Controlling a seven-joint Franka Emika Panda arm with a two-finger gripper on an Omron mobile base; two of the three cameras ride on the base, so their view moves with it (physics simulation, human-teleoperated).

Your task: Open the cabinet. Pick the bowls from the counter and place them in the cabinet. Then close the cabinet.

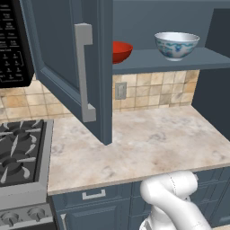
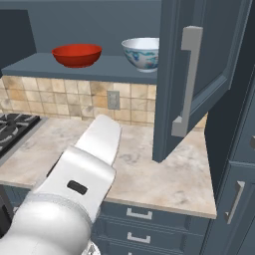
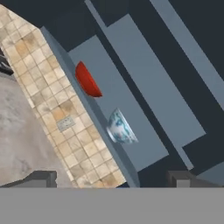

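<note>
Sitting on the cabinet shelf, the red bowl and white bowl are already stowed, upper middle of both base frames. What remains is the stiff, hinged doors: the left door is best pushed by its rigid silver handle. The gripper stands wide, empty, low in the hand frame, above the counter.

Cabinet shelf: runs across the upper right of the left base view. It carries the red bowl at centre frame, partly hidden by the door edge, and the white patterned bowl to its right, well apart. Surface: beige marbled slab across the middle of the frame.
</note>
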